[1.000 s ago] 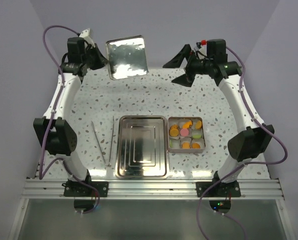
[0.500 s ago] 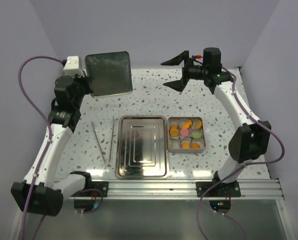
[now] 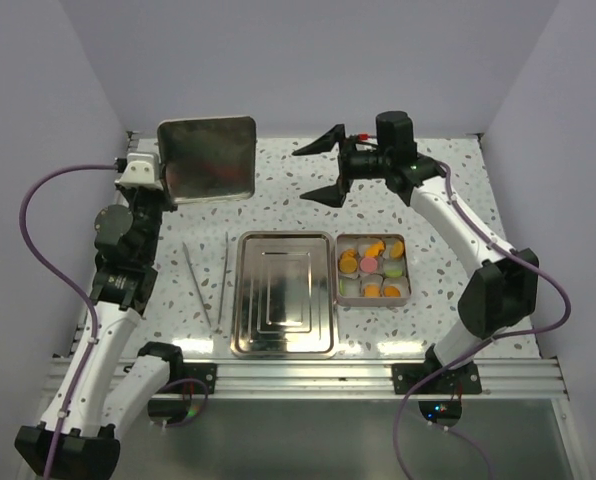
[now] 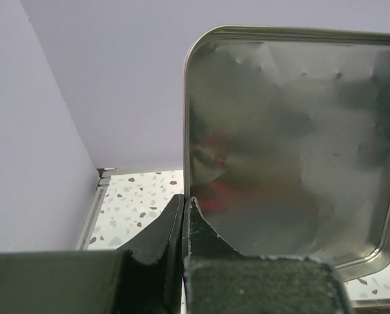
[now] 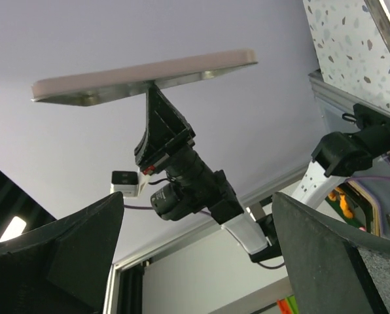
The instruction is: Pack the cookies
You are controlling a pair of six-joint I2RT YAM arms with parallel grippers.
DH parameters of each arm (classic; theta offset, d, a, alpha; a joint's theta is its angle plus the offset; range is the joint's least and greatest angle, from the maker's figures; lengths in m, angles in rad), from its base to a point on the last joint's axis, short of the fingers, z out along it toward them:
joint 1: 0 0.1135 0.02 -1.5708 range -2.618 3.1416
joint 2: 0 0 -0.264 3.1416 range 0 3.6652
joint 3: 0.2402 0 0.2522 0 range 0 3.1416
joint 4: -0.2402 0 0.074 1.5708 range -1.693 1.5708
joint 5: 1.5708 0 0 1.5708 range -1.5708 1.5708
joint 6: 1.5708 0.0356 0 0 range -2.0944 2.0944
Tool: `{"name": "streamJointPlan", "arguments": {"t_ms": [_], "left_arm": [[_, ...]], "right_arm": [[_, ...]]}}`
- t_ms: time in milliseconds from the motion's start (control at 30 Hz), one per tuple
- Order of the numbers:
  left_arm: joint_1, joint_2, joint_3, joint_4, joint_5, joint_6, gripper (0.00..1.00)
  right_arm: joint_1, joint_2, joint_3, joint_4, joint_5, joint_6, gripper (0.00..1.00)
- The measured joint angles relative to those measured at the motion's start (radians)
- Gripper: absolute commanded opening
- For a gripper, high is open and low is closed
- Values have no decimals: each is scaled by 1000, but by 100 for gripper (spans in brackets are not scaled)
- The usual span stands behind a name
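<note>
With the cookies (image 3: 370,265) in the square tin (image 3: 372,300), the left hand (image 3: 164,176) pinches the lid (image 3: 208,158) aloft beyond that tin, right hand (image 3: 319,172) gaping empty; passing it to the right hand seems next.

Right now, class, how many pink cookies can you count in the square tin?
1. The pink cookie lies near the middle of the square tin, among the other cookies, orange and green; another could be hidden beneath those.

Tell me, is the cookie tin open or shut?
Open. Cookies show inside the tin with nothing over them; the left gripper holds the lid aloft.
</note>
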State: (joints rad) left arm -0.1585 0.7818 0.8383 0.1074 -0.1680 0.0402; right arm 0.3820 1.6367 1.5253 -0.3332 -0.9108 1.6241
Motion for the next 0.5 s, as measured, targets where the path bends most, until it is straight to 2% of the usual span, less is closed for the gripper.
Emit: {"name": "streamJointPlan", "arguments": {"t_ms": [500], "left_arm": [[-43,-29,-6,-2,39,102,0]], "right_arm": [[19,61,36,117,3,146,99]]}}
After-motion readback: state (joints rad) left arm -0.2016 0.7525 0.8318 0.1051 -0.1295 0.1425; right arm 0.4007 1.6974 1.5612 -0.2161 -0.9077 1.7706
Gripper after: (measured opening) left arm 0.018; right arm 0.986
